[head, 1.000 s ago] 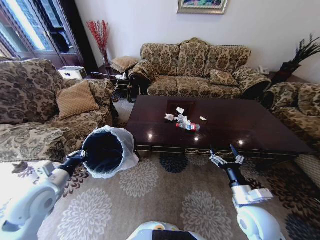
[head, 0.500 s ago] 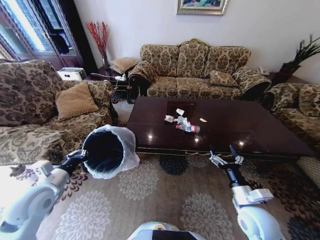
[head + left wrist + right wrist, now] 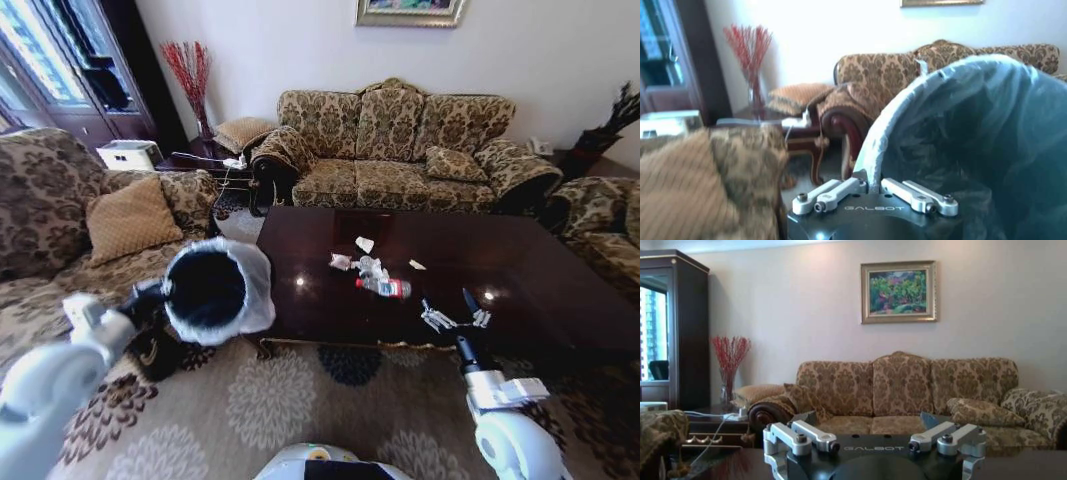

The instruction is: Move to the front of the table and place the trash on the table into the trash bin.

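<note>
My left gripper (image 3: 158, 295) is shut on the rim of the trash bin (image 3: 208, 290), a round dark bin with a white bag liner, held tilted above the rug at the table's front left corner. In the left wrist view the gripper (image 3: 870, 189) pinches the liner's edge (image 3: 933, 100). The dark glossy table (image 3: 540, 290) carries the trash: white paper scraps (image 3: 365, 245) and a small clear bottle (image 3: 386, 288) near its middle. My right gripper (image 3: 452, 312) hovers open over the table's front edge, right of the bottle, and stands open in its own view (image 3: 873, 432).
A patterned sofa (image 3: 400, 140) stands behind the table, another sofa with a tan cushion (image 3: 130, 215) on the left, an armchair (image 3: 600, 205) on the right. A side table with a vase of red branches (image 3: 192, 90) is at the back left. Floral rug (image 3: 330, 400) lies in front.
The whole view has shifted: the table now lies closer. The left arm has raised the bin, and the right gripper now sits over the table's front edge.
</note>
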Controlling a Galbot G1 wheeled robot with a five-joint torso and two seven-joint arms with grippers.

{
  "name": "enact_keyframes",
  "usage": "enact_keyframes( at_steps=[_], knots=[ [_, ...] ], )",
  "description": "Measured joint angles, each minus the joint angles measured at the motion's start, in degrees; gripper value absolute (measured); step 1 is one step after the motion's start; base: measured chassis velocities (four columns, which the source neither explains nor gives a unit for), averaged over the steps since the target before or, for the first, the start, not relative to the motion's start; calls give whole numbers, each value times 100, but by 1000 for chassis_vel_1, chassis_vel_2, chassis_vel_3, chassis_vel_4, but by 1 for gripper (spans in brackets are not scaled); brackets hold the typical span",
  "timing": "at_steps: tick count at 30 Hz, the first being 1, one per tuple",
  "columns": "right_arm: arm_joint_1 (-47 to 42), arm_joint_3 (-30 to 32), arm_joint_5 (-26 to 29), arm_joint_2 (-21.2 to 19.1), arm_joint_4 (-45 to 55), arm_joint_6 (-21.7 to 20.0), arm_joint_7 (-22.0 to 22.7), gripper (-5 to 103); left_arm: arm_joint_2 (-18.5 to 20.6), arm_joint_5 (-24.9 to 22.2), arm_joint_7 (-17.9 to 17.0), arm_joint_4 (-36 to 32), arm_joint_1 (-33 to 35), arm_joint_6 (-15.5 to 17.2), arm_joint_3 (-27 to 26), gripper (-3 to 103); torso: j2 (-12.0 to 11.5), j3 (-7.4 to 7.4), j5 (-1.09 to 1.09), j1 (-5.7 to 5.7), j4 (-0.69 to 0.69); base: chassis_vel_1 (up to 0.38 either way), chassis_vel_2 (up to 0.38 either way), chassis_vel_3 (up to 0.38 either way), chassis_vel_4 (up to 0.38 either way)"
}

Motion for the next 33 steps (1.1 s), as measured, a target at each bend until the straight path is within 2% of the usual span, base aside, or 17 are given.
enact_keyframes(
  at_steps=[5, 8, 10, 13, 15, 22, 33],
  knots=[
    [-16, 23, 23, -30, 12, 26, -12, 100, 398, -76, -28, 349, -517, -23, 161, 0, 0, 0, -2, -2, -1, -90, 55, 18, -31],
    [-20, 25, 25, -30, 15, 27, -15, 100, 407, -90, -19, 357, -534, -22, 173, 0, 0, -3, -6, -10, -1, 0, 0, 0, 0],
    [-24, 26, 26, -30, 21, 28, -16, 100, 407, -90, -20, 357, -537, -23, 172, 0, 7, -10, -2, -23, 7, 18, -25, -20, 9],
    [-24, 27, 27, -31, 22, 28, -18, 100, 399, -89, -20, 357, -532, -21, 172, 0, 7, -8, -3, -22, 9, 80, -43, -51, 75],
    [-24, 27, 27, -31, 23, 28, -18, 100, 395, -87, -21, 357, -529, -19, 173, 0, 6, -7, -6, -18, 4, 28, -2, -7, 25],
    [-22, 31, 27, -32, 24, 28, -20, 100, 382, -83, -23, 346, -518, -11, 172, 0, 1, -2, -1, -6, 0, 0, 0, 0, 0],
    [-24, 30, 27, -31, 29, 27, -23, 100, 372, -76, -28, 340, -510, -6, 165, 0, 2, -4, -3, -10, 3, 0, 0, 0, 0]
  ],
)
